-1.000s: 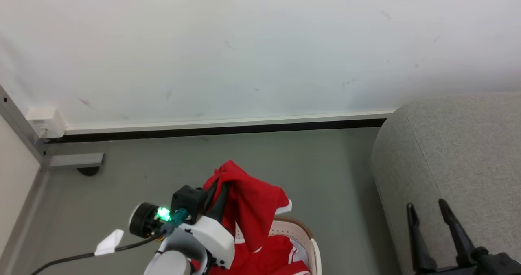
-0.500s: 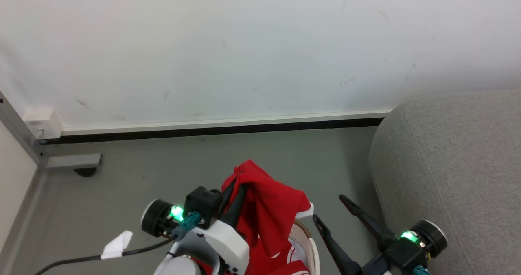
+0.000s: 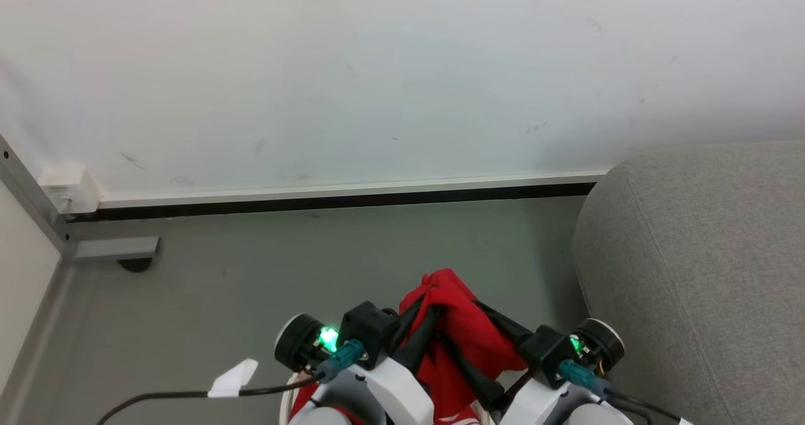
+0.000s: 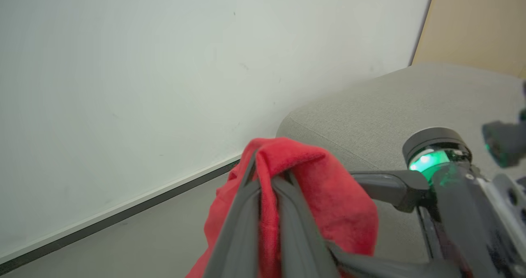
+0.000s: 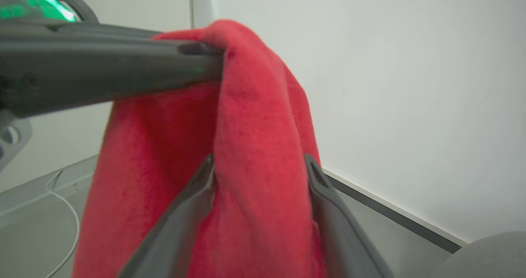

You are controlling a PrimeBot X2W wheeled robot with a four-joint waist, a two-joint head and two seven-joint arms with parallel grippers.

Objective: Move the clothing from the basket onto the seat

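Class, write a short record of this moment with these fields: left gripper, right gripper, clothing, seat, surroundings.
Left gripper: shut on the clothing, pinching a fold at its top.
Right gripper: open, one finger on each side of the hanging cloth.
Clothing: red, lifted, draping down from the left gripper.
Seat: grey sofa at the robot's right, apart from the clothing.
Surroundings: grey floor, white wall.

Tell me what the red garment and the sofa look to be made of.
The red garment: soft matte fabric, probably a sports knit; it folds and drapes limply, with a slightly fuzzy surface. The sofa: grey woven upholstery, matte; coarse weave shows.
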